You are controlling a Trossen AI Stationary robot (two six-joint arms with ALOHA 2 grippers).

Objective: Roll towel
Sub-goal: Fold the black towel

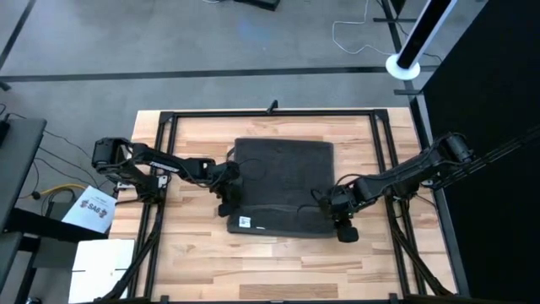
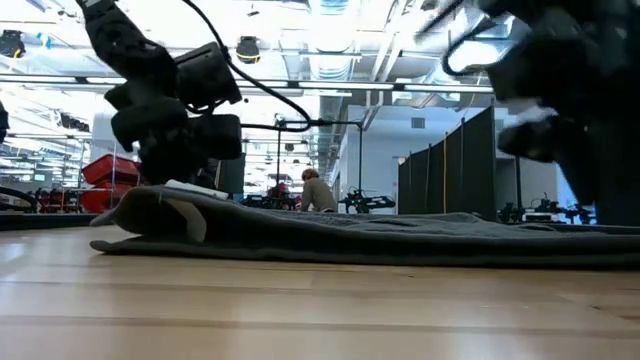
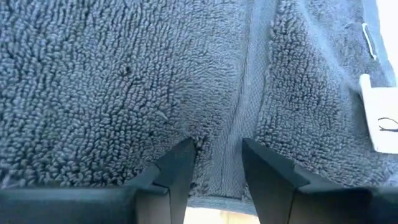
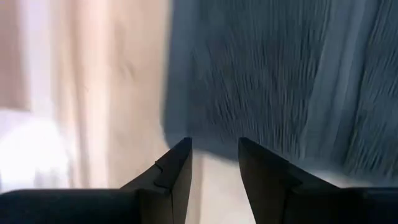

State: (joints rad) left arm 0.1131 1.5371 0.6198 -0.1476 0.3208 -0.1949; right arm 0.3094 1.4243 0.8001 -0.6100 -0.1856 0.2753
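The dark grey towel (image 1: pixel 283 181) lies spread flat on the wooden table, its white tag (image 1: pixel 245 222) at the near left corner. A crease runs across it close to the near edge. My left gripper (image 1: pixel 228 201) is open and slants down at the towel's left edge; in the left wrist view the hem band (image 3: pixel 239 124) lies between its fingers (image 3: pixel 180 165). My right gripper (image 1: pixel 342 221) is open above the towel's near right corner (image 4: pixel 186 134), with bare table between its fingers. In the low view the towel (image 2: pixel 400 235) lies flat, its left end slightly raised. My left gripper comes slanting down from the table's left, its fingertips (image 3: pixel 249 155) on either side of the hem band (image 3: pixel 217 180) at the towel's left edge. I cannot tell whether they touch the cloth.
Black frame rails (image 1: pixel 169 127) run round the table top. A printed paper (image 1: pixel 89 209) lies off the table's left side, and a white pole base (image 1: pixel 405 66) stands beyond the far right corner. A person (image 2: pixel 318 190) sits far off in the room behind.
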